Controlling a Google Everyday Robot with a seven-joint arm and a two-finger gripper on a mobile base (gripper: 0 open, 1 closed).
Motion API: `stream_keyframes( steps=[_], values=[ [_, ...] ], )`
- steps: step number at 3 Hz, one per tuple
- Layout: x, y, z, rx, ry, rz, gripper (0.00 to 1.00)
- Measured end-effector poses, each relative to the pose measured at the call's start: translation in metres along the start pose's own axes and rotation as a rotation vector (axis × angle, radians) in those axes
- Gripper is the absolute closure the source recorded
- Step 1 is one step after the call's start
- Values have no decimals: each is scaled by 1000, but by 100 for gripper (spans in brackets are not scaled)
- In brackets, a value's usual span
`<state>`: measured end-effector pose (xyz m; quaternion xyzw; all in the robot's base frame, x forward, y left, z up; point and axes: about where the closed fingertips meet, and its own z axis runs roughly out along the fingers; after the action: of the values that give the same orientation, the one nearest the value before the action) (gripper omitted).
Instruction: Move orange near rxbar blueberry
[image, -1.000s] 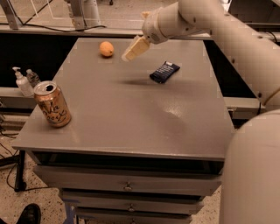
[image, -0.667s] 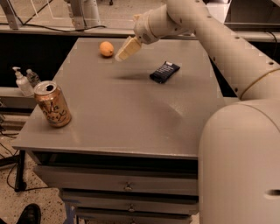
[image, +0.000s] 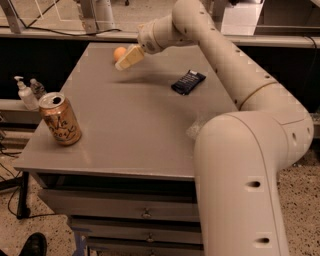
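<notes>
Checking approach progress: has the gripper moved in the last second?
Yes. The gripper has moved left, away from the rxbar blueberry, now beside the orange.
</notes>
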<state>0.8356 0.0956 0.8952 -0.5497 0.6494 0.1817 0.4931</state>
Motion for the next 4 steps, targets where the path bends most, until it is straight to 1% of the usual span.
stream_keyframes(
  steps=[1,2,3,4],
  values=[
    [0,-1,28,-17,-41,79,0],
    [4,3,48,-37,-43,140,0],
    [11,1,56,-35,-33,179,16],
    [15,-2,54,-24,-32,194,39]
  ],
)
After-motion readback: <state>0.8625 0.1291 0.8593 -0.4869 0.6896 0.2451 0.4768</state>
